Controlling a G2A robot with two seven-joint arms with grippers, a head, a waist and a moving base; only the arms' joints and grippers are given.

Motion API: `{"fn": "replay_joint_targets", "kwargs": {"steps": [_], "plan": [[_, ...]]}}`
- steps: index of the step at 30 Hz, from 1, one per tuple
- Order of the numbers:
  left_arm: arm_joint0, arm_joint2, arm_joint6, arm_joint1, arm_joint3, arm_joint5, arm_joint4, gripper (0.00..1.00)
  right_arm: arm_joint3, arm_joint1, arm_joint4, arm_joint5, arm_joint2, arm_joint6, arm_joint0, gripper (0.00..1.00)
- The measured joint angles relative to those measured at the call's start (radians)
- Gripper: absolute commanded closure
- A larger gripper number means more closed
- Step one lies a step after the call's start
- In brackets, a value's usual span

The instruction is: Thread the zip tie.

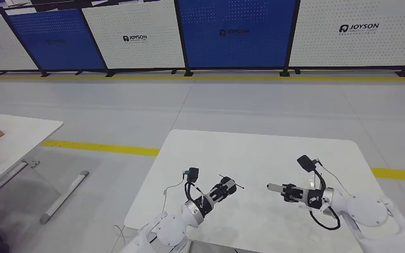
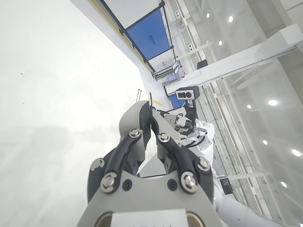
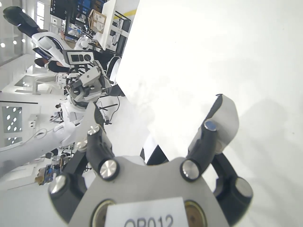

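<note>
- The left gripper [image 1: 229,185] is held well above the near left part of the white table [image 1: 266,152], and its two fingers [image 2: 132,119] are pressing flat against each other.
- The zip tie [image 1: 239,186] is sitting pinched right at those fingertips. It is a thin black strip, and from above it is showing as a fine dark line crossing the tip of the left gripper [image 2: 149,109].
- In the left wrist view a short black end of the zip tie [image 2: 150,97] is poking out past the closed pads, standing in line with the fingers.
- From above, its long axis is running roughly side to side across the table on a slight slant. The longer free end is sticking out toward the right gripper [image 1: 273,188].
- That free end is stopping short, with bare tabletop between it and the right arm's fingertips. The two are near but apart.
- The right gripper [image 3: 155,101] is hovering at about the same depth on the table and facing the left one. Its fingers [image 3: 223,112] are spread wide with nothing between them.
- Two thin dark strokes [image 2: 139,94] are showing just beyond the left fingertips. I cannot tell what they are.
</note>
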Motion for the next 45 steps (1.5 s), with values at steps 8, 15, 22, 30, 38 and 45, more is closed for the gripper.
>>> {"fn": "replay_joint_targets", "kwargs": {"steps": [8, 15, 22, 30, 38, 45], "plan": [[0.0, 0.0, 0.0, 0.0, 0.0, 0.0, 0.0, 1.0, -0.029, 0.007, -0.032, -0.064, 0.024, -0.004, -0.013, 0.0], [0.0, 0.0, 0.0, 0.0, 0.0, 0.0, 0.0, 1.0, -0.101, 0.045, -0.097, -0.183, 0.171, 0.087, -0.063, 0.0], [0.0, 0.0, 0.0, 0.0, 0.0, 0.0, 0.0, 1.0, 0.098, 0.054, 0.029, -0.233, 0.17, 0.323, 0.063, 0.0], [0.0, 0.0, 0.0, 0.0, 0.0, 0.0, 0.0, 1.0, 0.098, 0.054, -0.014, -0.215, 0.17, 0.306, 0.062, 0.0], [0.0, 0.0, 0.0, 0.0, 0.0, 0.0, 0.0, 1.0, 0.098, 0.054, -0.015, -0.215, 0.17, 0.305, 0.062, 0.0], [0.0, 0.0, 0.0, 0.0, 0.0, 0.0, 0.0, 1.0, 0.122, 0.071, -0.051, -0.186, 0.224, 0.319, 0.068, 0.0]]}}
